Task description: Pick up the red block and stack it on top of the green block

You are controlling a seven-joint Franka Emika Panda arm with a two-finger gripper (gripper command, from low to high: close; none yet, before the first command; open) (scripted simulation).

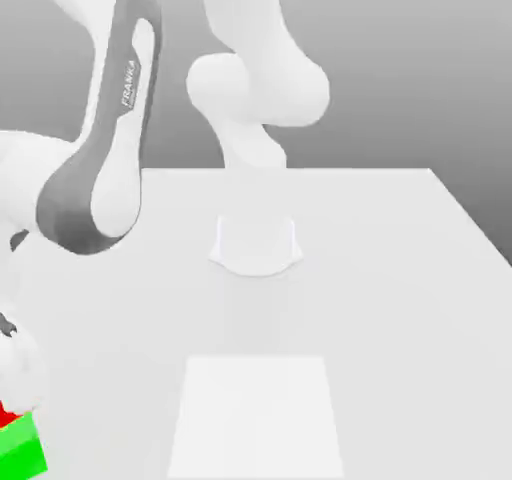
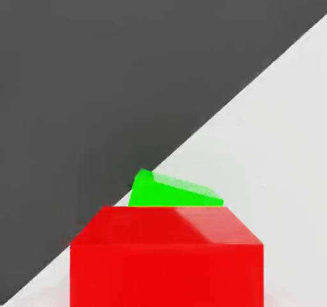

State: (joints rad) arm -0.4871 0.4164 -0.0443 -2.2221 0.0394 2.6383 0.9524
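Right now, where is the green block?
The green block sits at the exterior view's bottom left corner, near the table's edge, directly under the red block.

At the exterior view's 8 o'clock corner, the green block [image 1: 24, 453] is cut by the frame's left and bottom edges, leaving part of its top and one side face. The red block [image 1: 8, 416] shows as a thin sliver just above it, the rest hidden behind the arm's white wrist [image 1: 20, 368] and the frame edge; whether the two blocks touch cannot be told. The arm [image 1: 100, 158] itself runs out of frame at 9 and 12 o'clock. In the hand view, the red block [image 2: 166, 254] is cropped at 6 o'clock and covers most of the green block [image 2: 169, 192] behind it.
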